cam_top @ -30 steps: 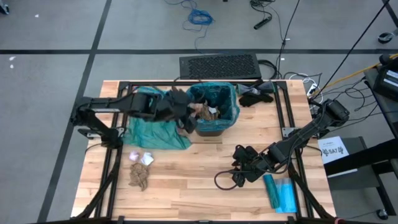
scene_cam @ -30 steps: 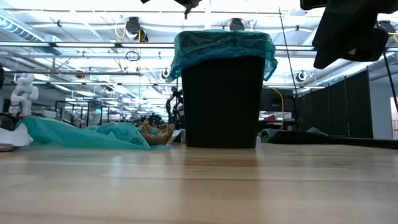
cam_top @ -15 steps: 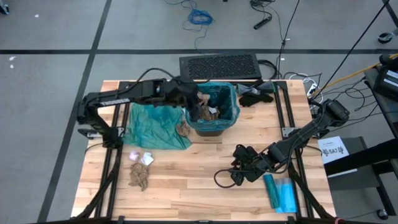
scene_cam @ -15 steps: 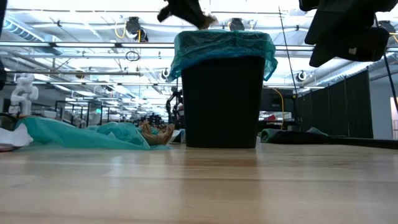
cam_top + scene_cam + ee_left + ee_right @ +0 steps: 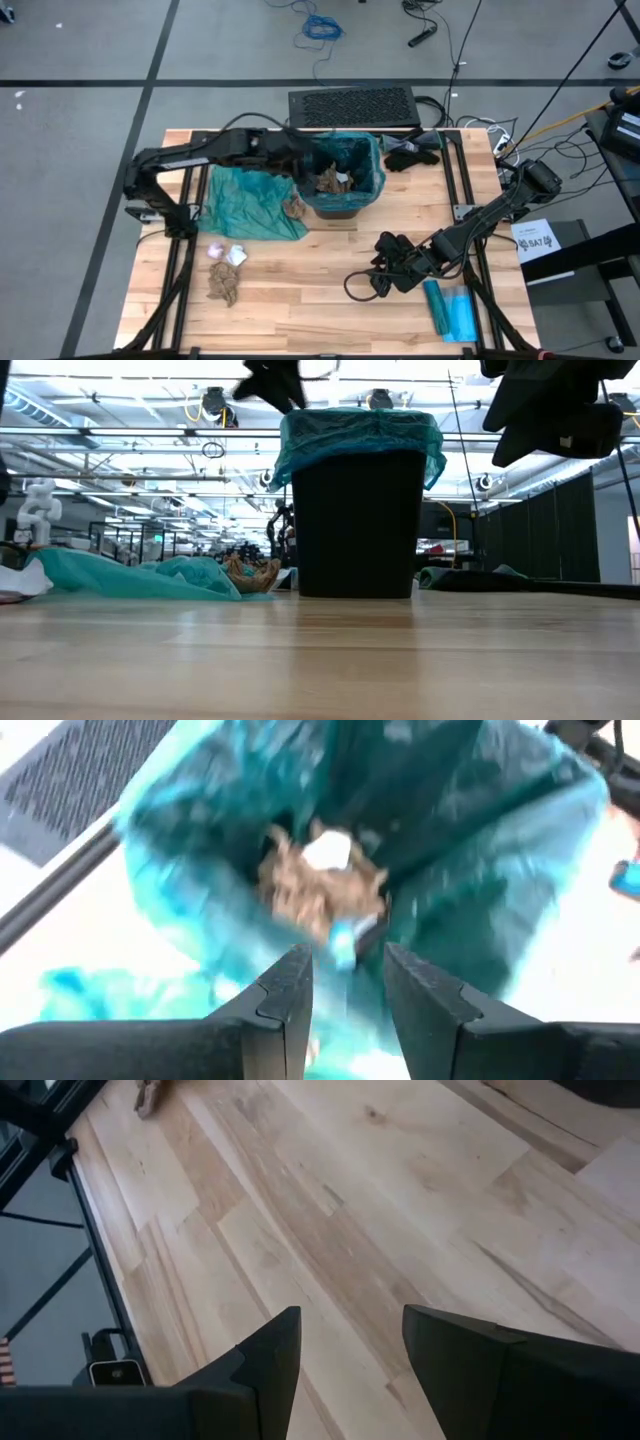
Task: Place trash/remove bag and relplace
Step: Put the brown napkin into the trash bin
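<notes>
1. Left gripper (image 5: 300,168) now poised at the near-left rim of the bin (image 5: 345,205), fingers parted with nothing between them; a second ago pinched shut and higher, beside the bin over the loose teal bag (image 5: 245,205).
2. Wad just let go: brown and white trash (image 5: 320,880) lying inside the bin's teal liner (image 5: 360,435), straight ahead of the spread fingers in the left wrist view.
3. Meaning for the task, as a judgement: one more piece binned, collecting stage only partly done, bag swap not yet begun.
4. Still out on the table: a brown wad (image 5: 294,207) just beside the bin's left foot, a white-pink wad (image 5: 228,253) and a larger brown wad (image 5: 224,284) nearer the front-left.
5. Orientation: dropped wad roughly round, no clear long axis; larger brown wad at front-left slightly elongated, running front to back across the boards.
6. Bin upright, mouth facing up.
7. Right gripper (image 5: 385,280) waiting low over the front-right of the table, fingers apart and empty, near the blue packet (image 5: 452,310).
</notes>
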### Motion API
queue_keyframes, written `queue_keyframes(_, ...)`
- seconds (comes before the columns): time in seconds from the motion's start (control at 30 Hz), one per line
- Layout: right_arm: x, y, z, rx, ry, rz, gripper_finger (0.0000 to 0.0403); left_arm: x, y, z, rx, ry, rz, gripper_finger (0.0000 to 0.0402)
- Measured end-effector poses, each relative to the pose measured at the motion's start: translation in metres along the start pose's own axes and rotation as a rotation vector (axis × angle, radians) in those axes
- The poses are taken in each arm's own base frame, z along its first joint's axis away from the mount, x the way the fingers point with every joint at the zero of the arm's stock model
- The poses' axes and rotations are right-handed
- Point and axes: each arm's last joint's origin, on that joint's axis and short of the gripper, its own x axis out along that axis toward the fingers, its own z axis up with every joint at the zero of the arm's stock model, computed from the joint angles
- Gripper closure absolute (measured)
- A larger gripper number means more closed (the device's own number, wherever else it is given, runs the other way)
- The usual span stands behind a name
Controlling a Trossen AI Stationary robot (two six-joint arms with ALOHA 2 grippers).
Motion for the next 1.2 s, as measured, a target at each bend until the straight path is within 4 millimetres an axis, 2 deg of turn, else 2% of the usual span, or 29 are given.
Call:
queue_keyframes(0.27,0.0,0.0,0.0,-0.009,0.001,-0.001,0.0234,-0.069,-0.01,-0.05,-0.01,0.036,0.131,0.0279)
queue_keyframes(0.4,0.0,0.0,0.0,-0.022,0.001,-0.001,0.0234,-0.081,-0.017,-0.077,-0.052,0.083,0.185,0.0279)
queue_keyframes(0.53,0.0,0.0,0.0,-0.028,0.001,-0.001,0.0234,-0.081,-0.028,-0.102,-0.089,0.126,0.221,0.0279)
queue_keyframes(0.67,0.0,0.0,0.0,-0.04,0.003,0.0,0.0234,-0.069,-0.039,-0.133,-0.12,0.172,0.264,0.0279)
queue_keyframes(0.83,0.0,0.0,0.0,-0.049,0.007,0.005,0.0234,-0.046,-0.043,-0.183,-0.234,0.266,0.347,0.0279)
queue_keyframes(1.07,0.0,0.002,0.0,-0.053,0.005,0.019,0.0234,-0.023,-0.049,-0.251,-0.467,0.291,0.261,0.0279)
queue_keyframes(1.2,0.0,0.004,0.001,-0.067,-0.004,0.042,0.0234,-0.015,-0.044,-0.287,-0.593,0.381,0.322,0.0279)
